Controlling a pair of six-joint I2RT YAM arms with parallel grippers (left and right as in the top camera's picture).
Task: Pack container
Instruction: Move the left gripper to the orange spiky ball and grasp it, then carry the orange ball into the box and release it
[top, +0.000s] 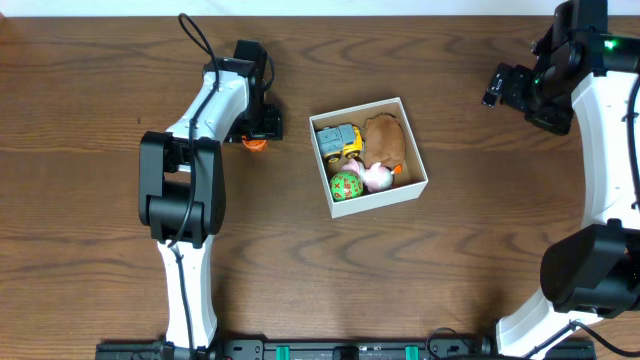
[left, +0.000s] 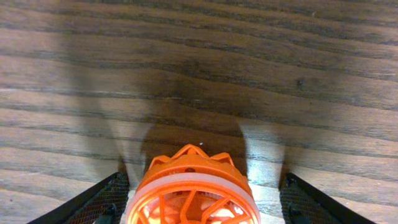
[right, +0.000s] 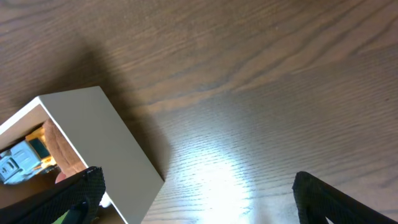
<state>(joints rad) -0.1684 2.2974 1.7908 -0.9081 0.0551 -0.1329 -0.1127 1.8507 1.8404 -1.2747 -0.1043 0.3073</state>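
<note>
The container (top: 381, 200) is a small white-walled box in the middle of the table. It holds a yellow and grey toy truck (top: 340, 141), a brown plush (top: 385, 139), a green ball (top: 346, 185) and a pink toy (top: 376, 177). An orange ribbed toy (top: 255, 144) lies on the table left of the container. My left gripper (top: 257, 130) is open and low over it. In the left wrist view the toy (left: 191, 190) sits between the two fingers with gaps on both sides. My right gripper (top: 503, 86) is open and empty at the far right, away from the container (right: 106, 140).
The dark wooden table (top: 450, 270) runs under everything. The left arm (top: 185, 170) reaches across the left half of the table, and the right arm (top: 600, 130) stands along the right edge.
</note>
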